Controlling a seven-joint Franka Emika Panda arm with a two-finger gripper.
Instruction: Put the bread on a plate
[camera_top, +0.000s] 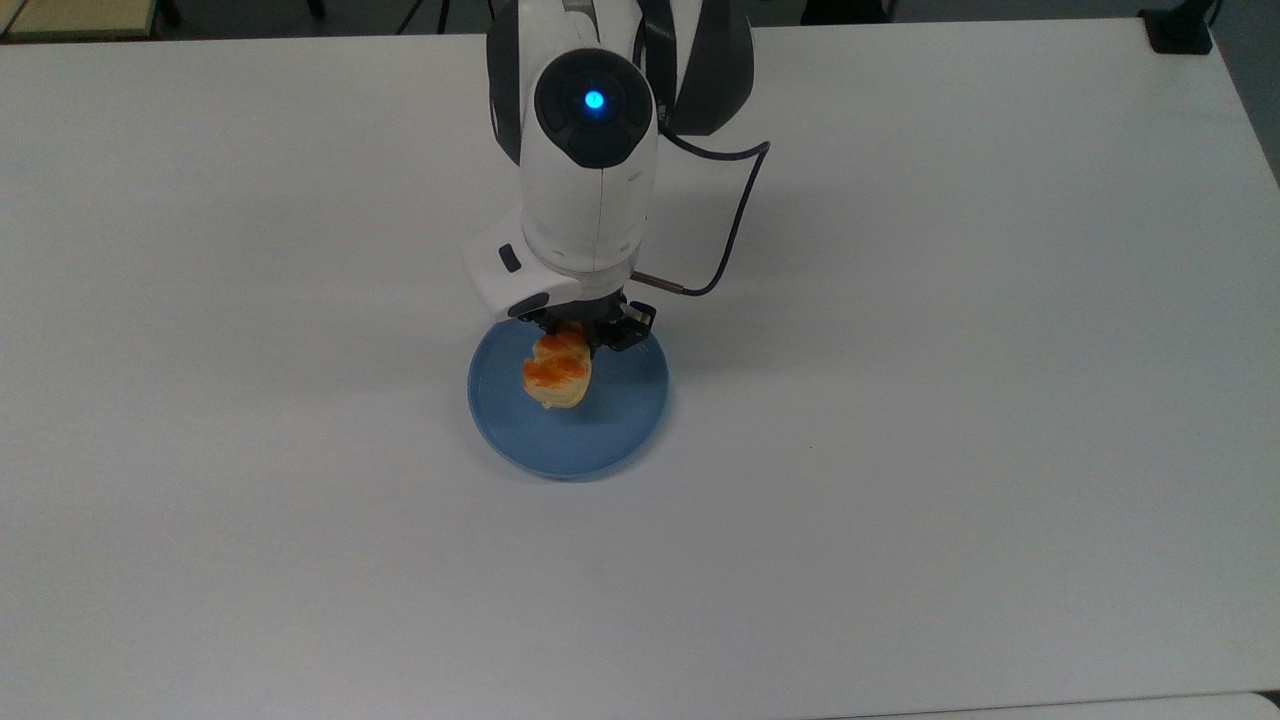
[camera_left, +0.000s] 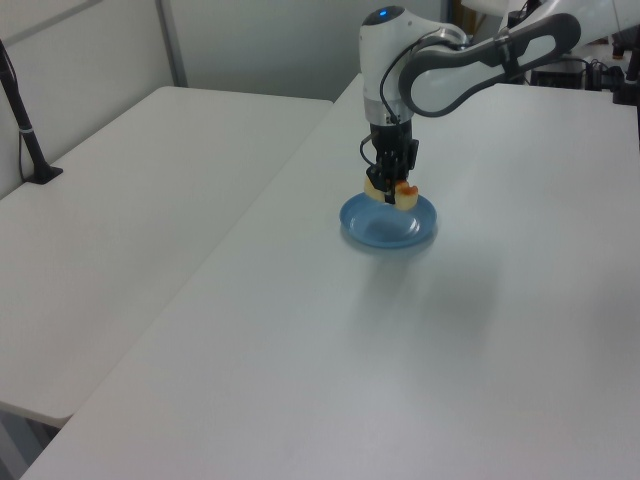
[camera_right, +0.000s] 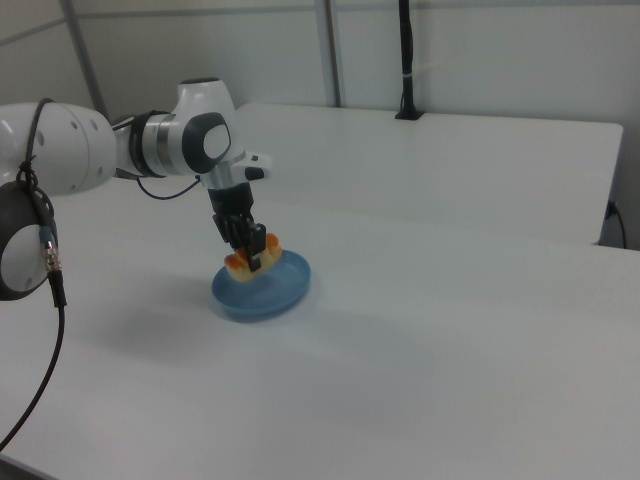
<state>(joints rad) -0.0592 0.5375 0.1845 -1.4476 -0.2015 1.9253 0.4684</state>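
The bread (camera_top: 556, 377) is held in the pincer (camera_top: 580, 335), which is closed around its middle, so the loaf lies level with the orange glazed bumps on top. In the right view the bread (camera_right: 252, 258) is just above the plate (camera_right: 285, 290), very near its surface; I cannot tell if its underside already touches it. In the top view it hangs roughly over the middle of the plate (camera_top: 620, 420).

The plate stands alone near the middle of the white table (camera_top: 950, 400), well apart from all four edges. A dark cable (camera_top: 735, 220) runs from the wrist toward the far edge of the table and stays clear of the plate.

In my judgement the step in hand is the last lowering and the release. To do it well, the arm should go down slowly until the underside of the bread rests on the plate, and only then let go. Because the bread is held level, it will probably settle flat when released. After that the pincer should rise straight up, so that it does not drag the bread or push the light plate.
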